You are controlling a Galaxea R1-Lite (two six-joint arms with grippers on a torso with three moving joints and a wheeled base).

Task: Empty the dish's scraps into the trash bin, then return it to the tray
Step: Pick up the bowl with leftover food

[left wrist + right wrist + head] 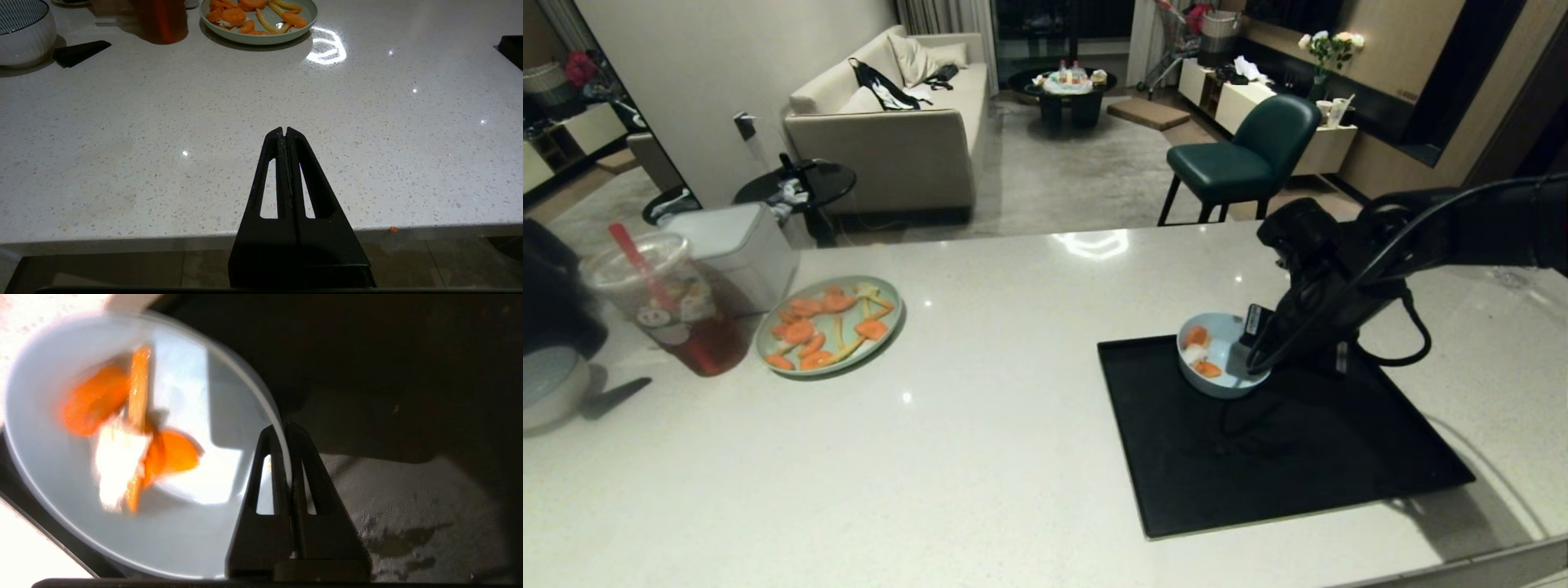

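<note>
The light-blue dish (1217, 359) (53, 486) sits at the far left part of the black tray (1282, 457), holding the scraps (1199, 353) (122, 433): orange carrot slices and a whitish bit. My right gripper (1245, 347) (286, 430) is shut on the dish's right rim, one finger inside and one outside. At the near table edge on the left my left gripper (284, 130) stays parked and shut, holding nothing. The trash bin is out of view.
On the white stone table (980, 425) stand a pale-green plate (829, 327) of carrot slices and yellow strips, a cup of red drink (670, 302), a white bowl (547, 388) (24, 36) and a white box (739, 245). A green chair (1245, 155) stands beyond.
</note>
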